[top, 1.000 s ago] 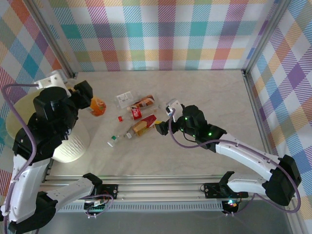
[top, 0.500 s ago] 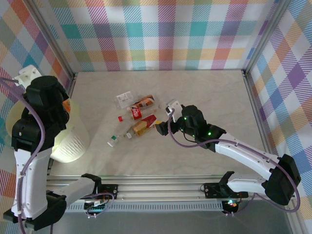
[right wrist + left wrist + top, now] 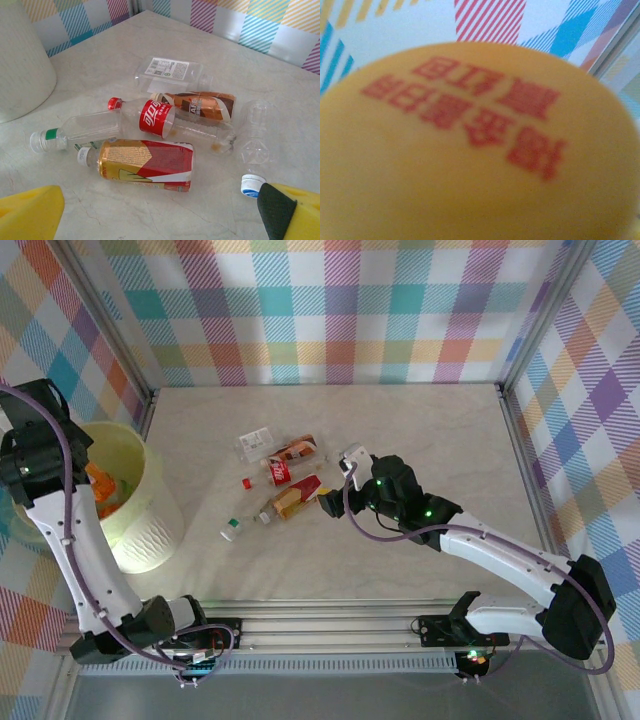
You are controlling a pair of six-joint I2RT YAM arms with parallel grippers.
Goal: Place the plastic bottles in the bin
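the right gripper [image 3: 160,215] is hovering wide open near crushed bottles [image 3: 145,159]; behind an orange bottle [image 3: 470,150], the left gripper's state cannot be told.

Loose bottles on a pale marbled tabletop [image 3: 420,430] mid-frame, pastel plaid walls [image 3: 330,310] up top, metal rail [image 3: 330,612] along the bottom.

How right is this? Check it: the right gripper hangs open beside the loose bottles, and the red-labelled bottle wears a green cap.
Wrong in one respect: the red-labelled bottle wears a red cap, as the right wrist view shows. The right gripper does hang open beside the loose bottles.
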